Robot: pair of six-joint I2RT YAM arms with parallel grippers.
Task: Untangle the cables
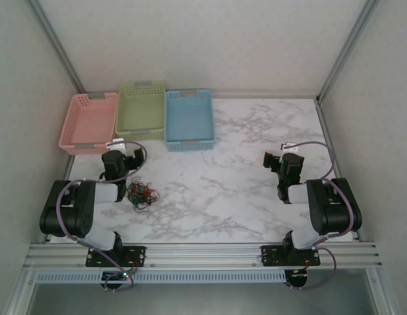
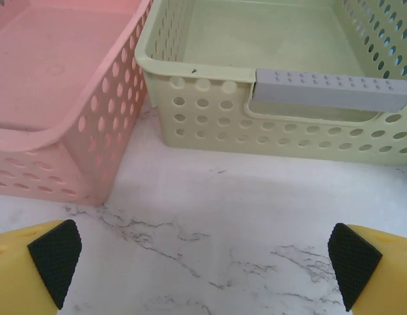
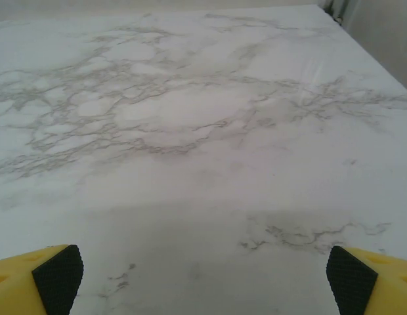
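Several thin cables [image 1: 142,195], red-orange, green and black, lie in one knotted clump on the marble tabletop [image 1: 243,170], nearer the arms than the green basket [image 2: 203,121]. The left tool [image 2: 203,262] hangs released just before that basket, pads [image 2: 56,259] wide apart. The right tool [image 3: 203,275], equally spread, is far right of it.

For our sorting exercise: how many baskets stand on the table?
3, side by side at the far left: pink basket leftmost, green basket middle, blue basket rightmost. None seems hidden.
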